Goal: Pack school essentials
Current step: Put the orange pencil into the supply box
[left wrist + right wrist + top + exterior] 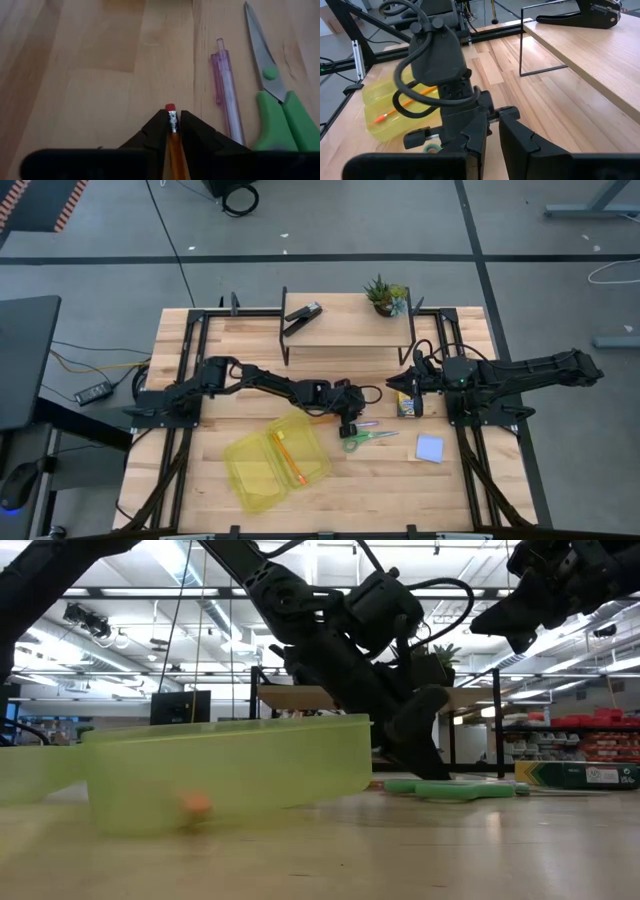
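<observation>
One pencil (pixel 173 142) sat pinched in the left gripper (pixel 173 131); lifting it to the yellow case (pixel 245 475) seemingly came next.

You're working in a robotics lab or workshop hall: a wooden bench (pixel 250 495) bolted into a black metal frame (pixel 186 340) stands on a grey concrete floor (pixel 330 220) with loose cables (pixel 240 197), and past it you see ceiling strip lights (pixel 170 565), a monitor (pixel 180 705) and stocked shelving (pixel 590 735).
</observation>
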Action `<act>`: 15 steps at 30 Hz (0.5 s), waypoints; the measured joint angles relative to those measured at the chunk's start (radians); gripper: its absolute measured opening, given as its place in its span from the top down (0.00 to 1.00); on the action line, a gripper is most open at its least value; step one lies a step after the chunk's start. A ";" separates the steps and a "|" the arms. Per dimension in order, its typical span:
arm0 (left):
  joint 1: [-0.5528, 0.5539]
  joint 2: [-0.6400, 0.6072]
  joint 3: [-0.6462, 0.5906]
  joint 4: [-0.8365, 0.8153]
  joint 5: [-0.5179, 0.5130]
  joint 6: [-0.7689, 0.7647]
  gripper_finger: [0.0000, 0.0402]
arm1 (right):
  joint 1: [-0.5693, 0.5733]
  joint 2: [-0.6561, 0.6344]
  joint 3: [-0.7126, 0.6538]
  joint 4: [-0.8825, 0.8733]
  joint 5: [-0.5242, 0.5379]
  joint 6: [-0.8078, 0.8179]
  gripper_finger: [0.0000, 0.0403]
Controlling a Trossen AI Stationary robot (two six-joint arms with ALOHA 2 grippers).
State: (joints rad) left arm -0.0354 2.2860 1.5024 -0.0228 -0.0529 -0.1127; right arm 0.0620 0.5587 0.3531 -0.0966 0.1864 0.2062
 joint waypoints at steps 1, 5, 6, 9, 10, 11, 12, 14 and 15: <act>0.000 0.000 0.000 -0.004 0.006 -0.003 0.89 | 0.000 0.000 0.000 0.000 0.000 0.000 0.85; 0.000 0.000 0.000 -0.017 0.008 -0.007 0.97 | 0.000 0.000 0.000 0.000 0.000 0.000 0.85; 0.000 0.000 0.000 -0.017 0.009 -0.008 0.97 | 0.000 0.000 0.000 0.000 0.000 0.000 0.85; 0.000 0.001 0.000 -0.017 0.008 -0.008 0.96 | 0.000 0.000 0.000 0.000 0.000 0.000 0.85; 0.000 0.001 -0.001 -0.015 0.008 -0.007 0.96 | 0.000 0.000 0.000 0.000 0.000 0.000 0.85; 0.000 0.001 -0.002 -0.010 0.008 -0.006 0.97 | 0.000 0.000 0.000 0.000 0.000 0.000 0.85; 0.000 -0.002 -0.002 -0.005 0.009 -0.004 0.98 | 0.000 0.000 0.000 0.000 0.000 0.000 0.85; 0.000 -0.006 -0.003 0.001 0.009 0.001 0.98 | 0.000 0.000 0.000 0.000 0.000 0.000 0.85; 0.000 -0.006 -0.004 0.005 0.009 0.002 0.98 | 0.000 0.000 0.000 0.000 0.000 0.000 0.85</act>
State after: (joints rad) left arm -0.0357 2.2795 1.4986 -0.0175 -0.0437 -0.1112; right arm 0.0620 0.5587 0.3531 -0.0969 0.1864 0.2062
